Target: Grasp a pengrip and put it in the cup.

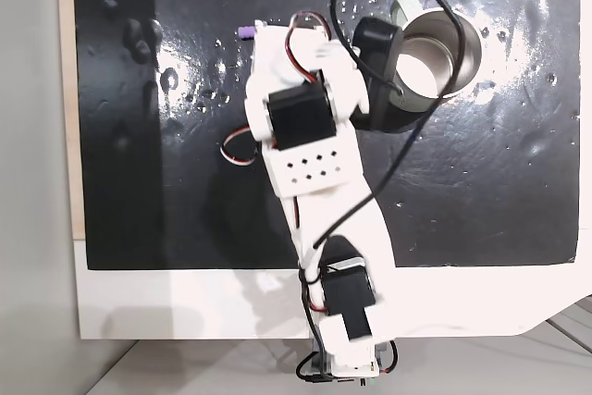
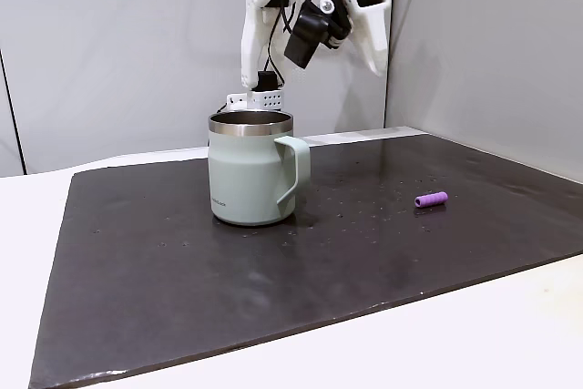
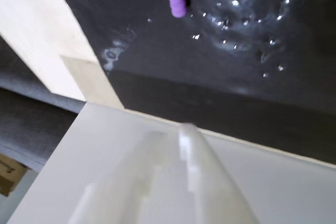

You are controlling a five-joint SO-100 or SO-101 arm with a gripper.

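Hung high above the black mat [image 2: 182,252], fingers all but shut, pengrip [image 2: 432,199] lying loose at three o'clock of the cup [image 2: 250,175], perhaps liable to roll if nudged.

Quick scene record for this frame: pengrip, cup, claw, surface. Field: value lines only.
pengrip: purple ribbed tube lying flat on the mat, apart from the cup, ungrasped
cup: grey-green mug upright, handle toward the pengrip side in that fixed view; no pengrip seen in the visible part of its interior
claw: raised above the mat, holding nothing; all but shut
surface: dark mat, speckled with droplets
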